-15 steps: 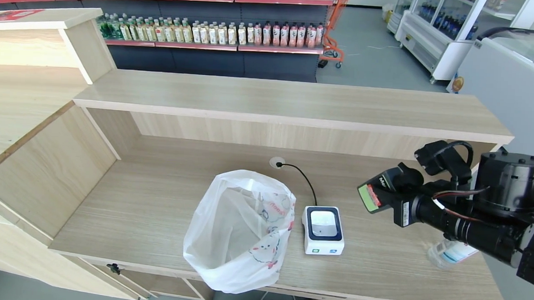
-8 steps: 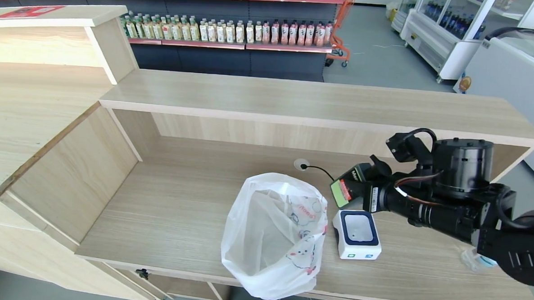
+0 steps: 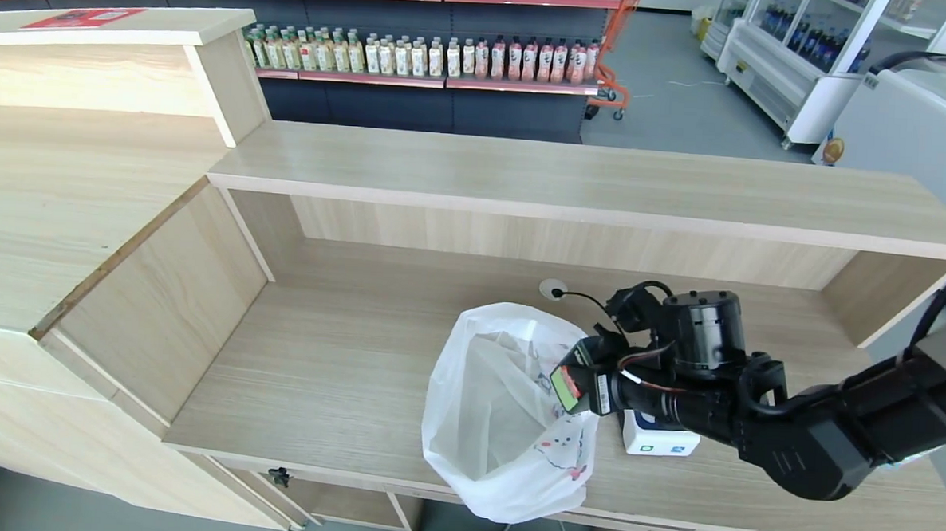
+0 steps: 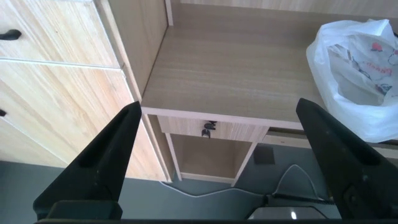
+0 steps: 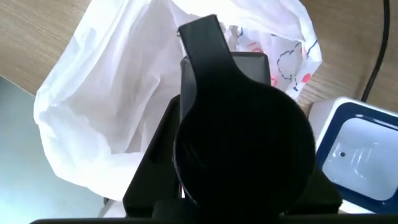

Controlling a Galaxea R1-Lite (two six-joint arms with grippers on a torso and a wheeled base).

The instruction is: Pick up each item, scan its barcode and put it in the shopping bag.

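Note:
The white shopping bag (image 3: pixel 498 410) stands open on the counter's front part. My right gripper (image 3: pixel 589 376) is shut on a dark package (image 3: pixel 567 388) with a green and red end face. It holds the package at the bag's right rim, just above the opening. In the right wrist view the dark package (image 5: pixel 242 137) hangs over the bag (image 5: pixel 106 106). The white barcode scanner (image 3: pixel 661 443) sits right of the bag, mostly hidden behind my right arm, and the scanner (image 5: pixel 364 155) window faces up. My left gripper (image 4: pixel 217 115) is open and holds nothing, raised well above the counter's height.
A black cable (image 3: pixel 579 296) runs from a hole in the counter to the scanner. A raised shelf (image 3: pixel 588 183) borders the back, and side walls close the recess. A clear bottle (image 3: pixel 916 458) peeks out behind my right arm. Cabinet drawers (image 4: pixel 56 81) lie below left.
The camera has turned, shifting the whole scene rightward. My right gripper carried the package leftward, from right of the scanner, over it, to the bag's rim, and lower.

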